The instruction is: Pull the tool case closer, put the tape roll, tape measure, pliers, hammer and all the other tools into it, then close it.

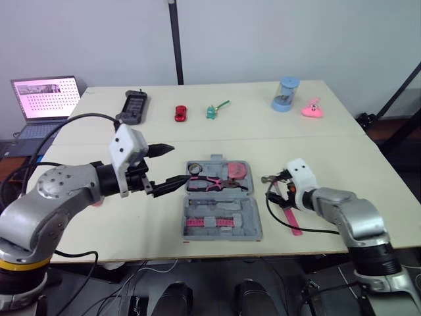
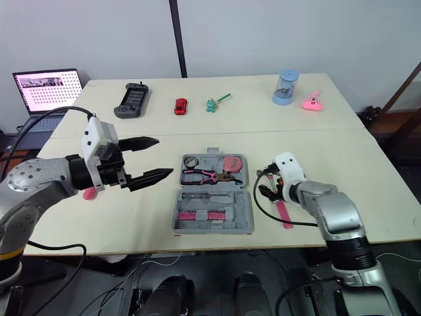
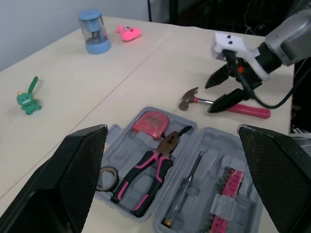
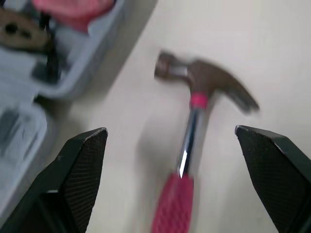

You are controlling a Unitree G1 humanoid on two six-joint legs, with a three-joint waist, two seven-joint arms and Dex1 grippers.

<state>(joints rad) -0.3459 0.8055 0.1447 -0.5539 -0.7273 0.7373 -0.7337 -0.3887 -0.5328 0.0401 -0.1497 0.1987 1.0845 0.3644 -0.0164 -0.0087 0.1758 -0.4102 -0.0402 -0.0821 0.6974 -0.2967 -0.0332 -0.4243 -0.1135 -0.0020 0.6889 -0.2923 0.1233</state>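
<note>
While the right gripper [image 3: 210,98] (spread) hovers, hammer [image 3: 250,111] seems half-hidden.

1. Bright, even, diffuse light is washing over the pale tabletop [image 1: 217,125] around both end effectors.
2. Soft, short shadows are pooling directly beneath the right end effector [image 3: 210,98] and under the left end effector [image 2: 164,157], so the light is coming from above.
3. Far beyond the left end effector, a laptop screen [image 1: 45,97] is glowing, slightly overexposed.
4. In the right wrist view, the hammer [image 4: 190,141] between the right end effector's fingers [image 4: 77,174] is smearing with blur, its steel shaft catching a small white glint.
5. Beside it, the tool case [image 4: 77,58] is sitting out of focus.
6. In the left wrist view, the left end effector's fingers [image 3: 73,184] are looming dark and soft-edged, while everything ahead of them is rendering crisply.
</note>
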